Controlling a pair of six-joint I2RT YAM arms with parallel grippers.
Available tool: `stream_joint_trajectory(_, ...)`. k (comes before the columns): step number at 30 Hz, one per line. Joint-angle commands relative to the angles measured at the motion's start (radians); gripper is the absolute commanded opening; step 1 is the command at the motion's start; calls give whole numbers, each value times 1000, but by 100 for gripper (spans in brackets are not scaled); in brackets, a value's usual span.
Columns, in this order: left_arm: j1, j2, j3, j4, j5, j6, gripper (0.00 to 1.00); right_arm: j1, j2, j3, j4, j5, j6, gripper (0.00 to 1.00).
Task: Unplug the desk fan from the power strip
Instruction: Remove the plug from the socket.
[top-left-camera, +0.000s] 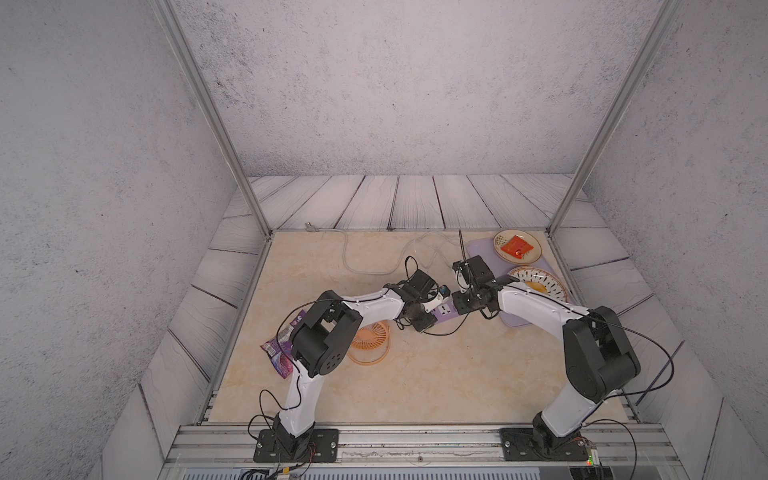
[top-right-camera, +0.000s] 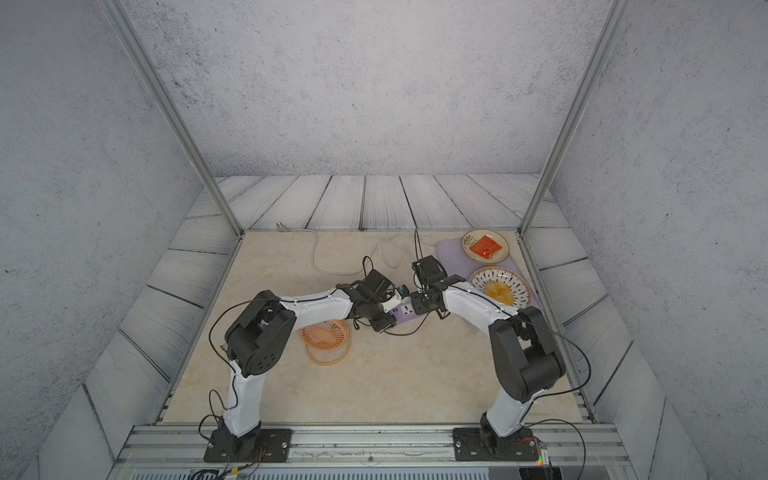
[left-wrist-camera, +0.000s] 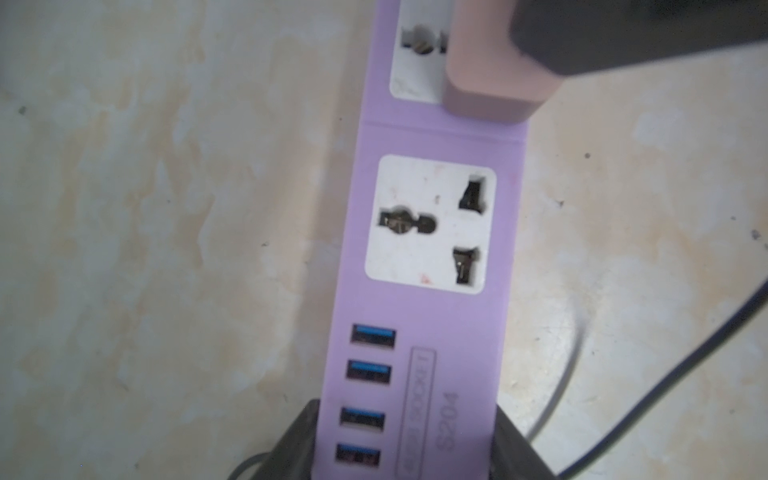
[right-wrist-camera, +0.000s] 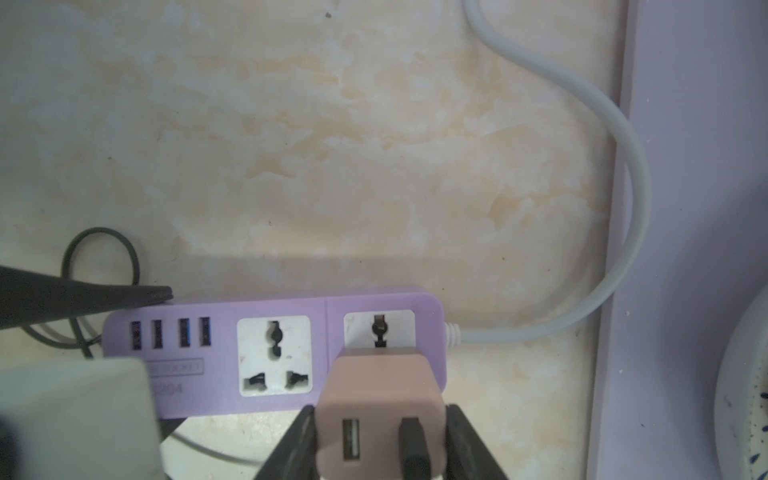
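Now my left claw (left-wrist-camera: 405, 440) clamps the strip (left-wrist-camera: 432, 316) at its USB end, my right claw (right-wrist-camera: 380, 436) clamps the plug (right-wrist-camera: 378, 386) over the end socket (right-wrist-camera: 379, 328); the fan (top-left-camera: 370, 338) lies on the surface (top-left-camera: 415, 374) by my left arm (top-left-camera: 374, 301).

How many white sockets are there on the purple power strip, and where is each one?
2. The free socket is mid-strip beside the USB ports. The other socket, at the cord end of the power strip, is partly covered by the pinkish plug.
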Motion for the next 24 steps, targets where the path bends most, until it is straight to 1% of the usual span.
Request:
stream_joint_trajectory(1, 4, 4, -6, -5, -3, -14, 29, 33, -23, -9, -27, -65, 20, 28)
stream_joint_trajectory(6, 4, 2, -10, -5, -4, -16, 29, 20, -33, -8, -32, -16, 32, 27)
stream_joint_trajectory(15, 4, -5, -26, -1, -17, -13, 28, -59, -47, -33, -11, -50, 91, 27)
stream_joint_trajectory(18, 4, -8, -26, -1, -18, -12, 27, -61, -46, -31, -15, -43, 87, 26)
stream_joint_trajectory(21, 4, -7, -23, -2, -20, -10, 27, -58, -48, -30, -19, -61, 80, 25)
stream_joint_trajectory(24, 5, -5, -20, -6, -17, -10, 27, -32, -61, -35, -16, -67, 68, 24)
